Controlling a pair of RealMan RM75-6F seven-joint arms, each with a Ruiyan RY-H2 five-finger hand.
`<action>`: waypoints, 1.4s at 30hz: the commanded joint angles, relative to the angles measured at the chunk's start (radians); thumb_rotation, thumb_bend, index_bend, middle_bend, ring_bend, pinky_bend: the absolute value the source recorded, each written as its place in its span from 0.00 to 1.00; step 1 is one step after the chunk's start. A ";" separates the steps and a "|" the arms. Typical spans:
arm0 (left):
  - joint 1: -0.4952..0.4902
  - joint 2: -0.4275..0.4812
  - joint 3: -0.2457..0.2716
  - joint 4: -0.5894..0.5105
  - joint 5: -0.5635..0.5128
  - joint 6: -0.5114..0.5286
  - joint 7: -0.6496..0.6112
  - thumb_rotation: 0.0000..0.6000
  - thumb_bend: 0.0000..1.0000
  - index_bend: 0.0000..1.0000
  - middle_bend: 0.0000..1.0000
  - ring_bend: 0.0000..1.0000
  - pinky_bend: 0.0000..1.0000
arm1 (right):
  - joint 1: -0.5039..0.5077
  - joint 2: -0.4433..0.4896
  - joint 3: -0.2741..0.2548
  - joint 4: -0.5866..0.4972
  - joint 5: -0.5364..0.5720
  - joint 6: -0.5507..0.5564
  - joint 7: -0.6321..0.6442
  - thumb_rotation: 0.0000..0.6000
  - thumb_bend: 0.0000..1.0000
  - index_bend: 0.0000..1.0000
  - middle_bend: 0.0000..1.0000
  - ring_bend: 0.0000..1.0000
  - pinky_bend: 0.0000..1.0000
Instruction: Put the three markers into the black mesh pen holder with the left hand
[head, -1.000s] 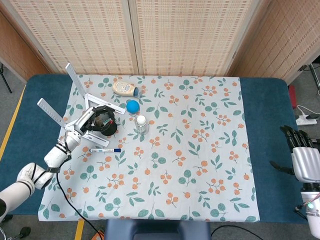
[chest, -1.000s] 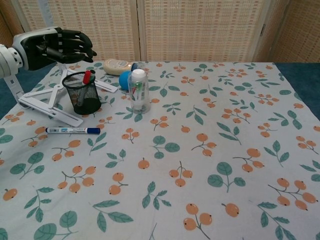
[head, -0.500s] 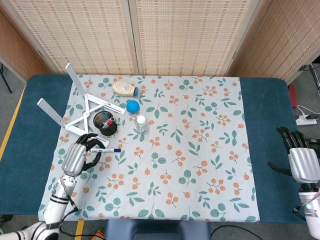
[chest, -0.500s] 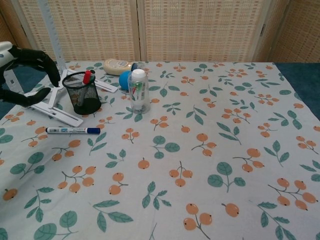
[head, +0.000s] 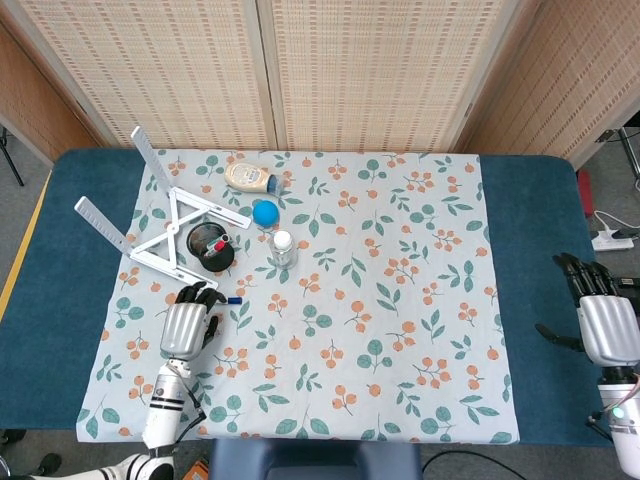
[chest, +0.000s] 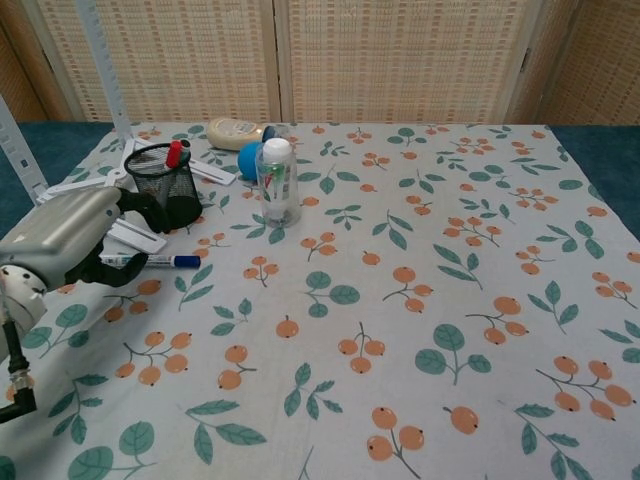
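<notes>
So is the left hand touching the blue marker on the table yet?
Cannot tell. In the head view the left hand covers most of the blue marker, in the chest view only part of it, so neither contact nor a gap shows.

No legible text or labels.

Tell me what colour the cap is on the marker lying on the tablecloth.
Blue. The marker shows its cap best in the chest view.

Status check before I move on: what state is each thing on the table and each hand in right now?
Black mesh pen holder: upright, red-capped marker inside.
Blue-capped marker: flat on the cloth, partly hidden by the left hand.
Left hand: over that marker; grip unclear.
Right hand: off the cloth, holds nothing.
Clear bottle: upright, capped.
</notes>
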 joint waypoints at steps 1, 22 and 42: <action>-0.017 -0.017 -0.019 0.025 -0.012 -0.020 0.011 1.00 0.40 0.41 0.34 0.17 0.22 | 0.000 0.000 0.001 0.000 0.001 0.000 0.001 1.00 0.03 0.11 0.07 0.13 0.10; -0.068 -0.184 -0.115 0.262 -0.112 -0.078 0.100 1.00 0.40 0.42 0.36 0.18 0.20 | 0.004 -0.003 0.003 0.010 0.011 -0.010 0.008 1.00 0.03 0.11 0.07 0.13 0.10; -0.093 -0.314 -0.126 0.424 -0.086 -0.046 0.125 1.00 0.40 0.44 0.40 0.19 0.20 | -0.001 0.002 0.005 0.010 0.011 0.000 0.020 1.00 0.03 0.11 0.07 0.13 0.10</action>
